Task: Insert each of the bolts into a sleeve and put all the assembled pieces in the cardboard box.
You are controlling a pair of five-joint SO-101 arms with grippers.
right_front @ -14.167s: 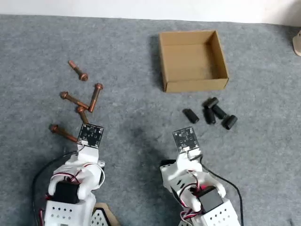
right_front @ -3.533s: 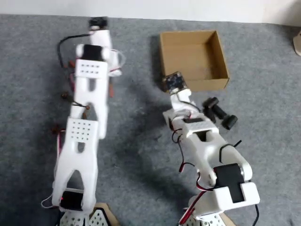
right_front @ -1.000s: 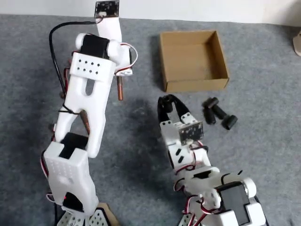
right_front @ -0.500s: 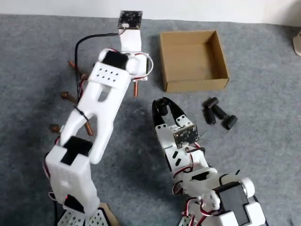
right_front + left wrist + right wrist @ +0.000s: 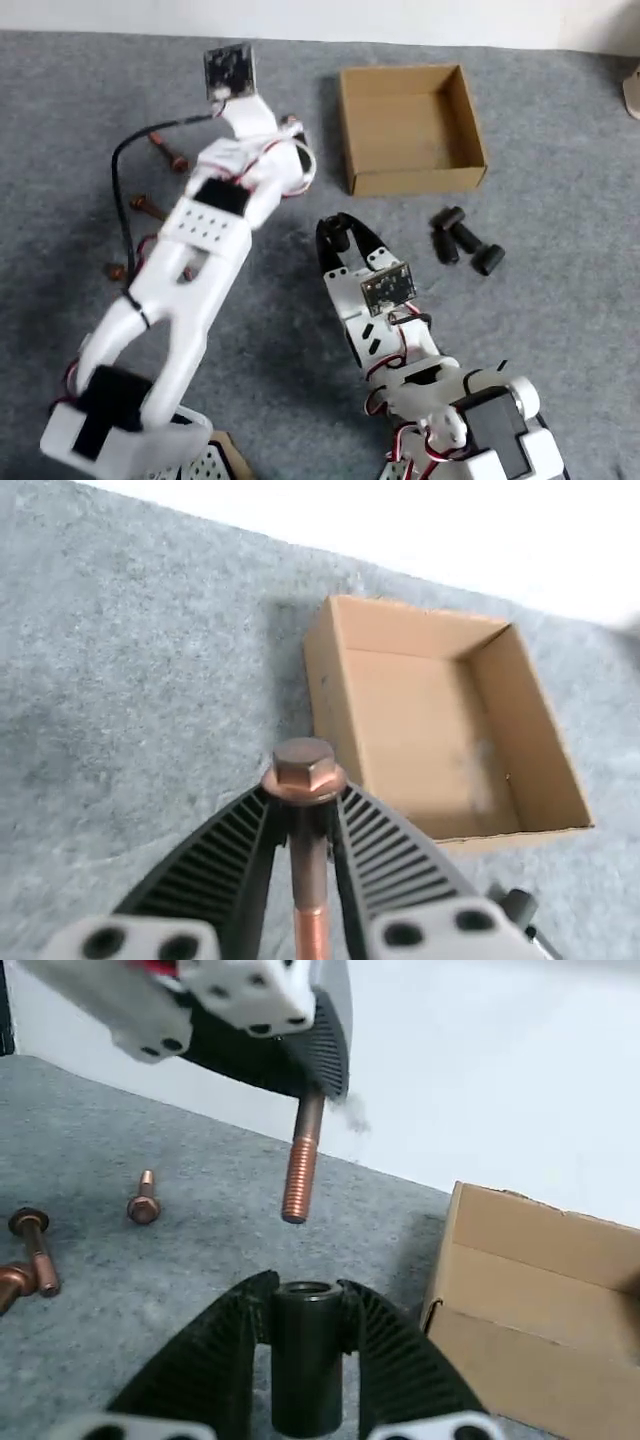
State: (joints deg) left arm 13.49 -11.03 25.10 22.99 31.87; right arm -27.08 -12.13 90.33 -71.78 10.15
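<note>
My left gripper point(image 5: 303, 805) is shut on a copper bolt point(image 5: 305, 850), gripping the shank just under its hex head. In the right wrist view that bolt point(image 5: 301, 1160) hangs threaded end down, a little above and beyond the sleeve's open end. My right gripper point(image 5: 305, 1305) is shut on an upright black sleeve point(image 5: 304, 1355). In the high view the right gripper point(image 5: 338, 232) sits just below the left arm's wrist point(image 5: 270, 165), left of the cardboard box point(image 5: 410, 182). The box looks empty. Four loose sleeves point(image 5: 462, 240) lie right of my right gripper.
Loose bolts point(image 5: 168, 150) point(image 5: 148, 207) point(image 5: 118, 270) lie on the grey carpet at the left, partly hidden by the left arm. In the right wrist view three of them show on the carpet point(image 5: 143, 1200). Open carpet lies between the arms and at the far right.
The left arm has swung its bolt up and toward the right gripper. The right gripper with its sleeve has shifted slightly left toward it.
</note>
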